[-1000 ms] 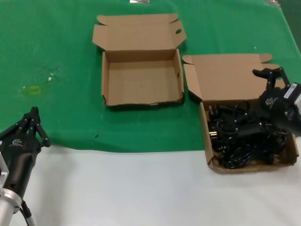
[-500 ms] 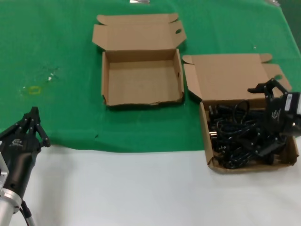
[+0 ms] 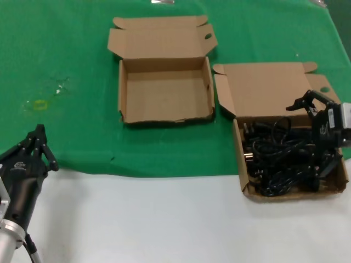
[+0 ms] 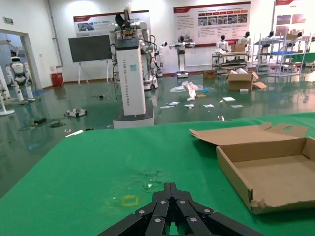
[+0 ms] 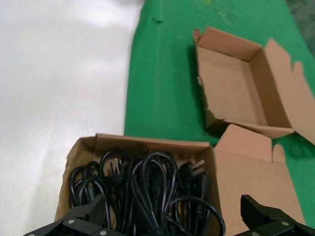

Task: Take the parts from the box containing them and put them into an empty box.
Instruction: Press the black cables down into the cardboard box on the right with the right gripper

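On the bench's right side, near the front edge of the green cloth: the shallow brown cardboard box with the straight front rim, lid folded back, stands partly on the green cloth and partly on the white bench top.
Parts: thin black looped power cords with moulded plugs lie tangled inside that box; single cords cannot be told apart in the heap.
Right claw: the black right claw hangs over the right end of the cord box with its fingers spread wide, one over the lid and one low by the right wall; whether the low finger touches a cord is hidden by the tangle. In the right wrist view only the two finger ends show, cut off by the frame's edge, wide apart above the cords.
Empty box: the twin brown cardboard box with the wavy, dented front rim sits further back on the green cloth, towards the bench's middle, apart from the cord box.
Left claw: the black left claw is parked at the bench's front left, over the cloth's front edge, fingers pressed together; its arm runs out of the frame.
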Robot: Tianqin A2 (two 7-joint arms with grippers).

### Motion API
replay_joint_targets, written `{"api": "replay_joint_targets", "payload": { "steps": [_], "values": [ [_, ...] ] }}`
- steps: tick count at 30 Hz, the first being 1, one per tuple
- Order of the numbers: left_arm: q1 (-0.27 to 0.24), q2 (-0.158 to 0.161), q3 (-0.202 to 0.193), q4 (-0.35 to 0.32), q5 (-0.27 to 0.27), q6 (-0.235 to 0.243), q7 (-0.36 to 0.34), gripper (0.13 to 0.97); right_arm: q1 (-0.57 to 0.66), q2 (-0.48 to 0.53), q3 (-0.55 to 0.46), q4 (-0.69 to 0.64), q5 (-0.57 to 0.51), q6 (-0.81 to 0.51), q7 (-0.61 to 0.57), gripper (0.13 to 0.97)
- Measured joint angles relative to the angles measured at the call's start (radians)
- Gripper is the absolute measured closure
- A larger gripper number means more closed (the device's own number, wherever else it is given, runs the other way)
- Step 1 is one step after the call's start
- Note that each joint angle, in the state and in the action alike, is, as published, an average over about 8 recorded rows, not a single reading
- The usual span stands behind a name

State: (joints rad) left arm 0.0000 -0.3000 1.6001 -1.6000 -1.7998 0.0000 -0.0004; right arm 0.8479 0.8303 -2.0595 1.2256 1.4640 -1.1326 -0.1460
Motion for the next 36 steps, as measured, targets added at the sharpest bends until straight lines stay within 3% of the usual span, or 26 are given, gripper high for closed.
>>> {"api": "replay_joint_targets", "payload": {
  "steps": [16,36],
  "values": [
    [0.000,0.000,0.000,0.000,0.000,0.000,0.000,0.953,0.123,-0.098,-0.061,-0.203,-0.085,-0.050,-0.177,0.129],
    [0.000,0.000,0.000,0.000,0.000,0.000,0.000,0.953,0.138,-0.128,-0.071,-0.269,-0.117,-0.056,-0.212,0.196]
  ]
}}
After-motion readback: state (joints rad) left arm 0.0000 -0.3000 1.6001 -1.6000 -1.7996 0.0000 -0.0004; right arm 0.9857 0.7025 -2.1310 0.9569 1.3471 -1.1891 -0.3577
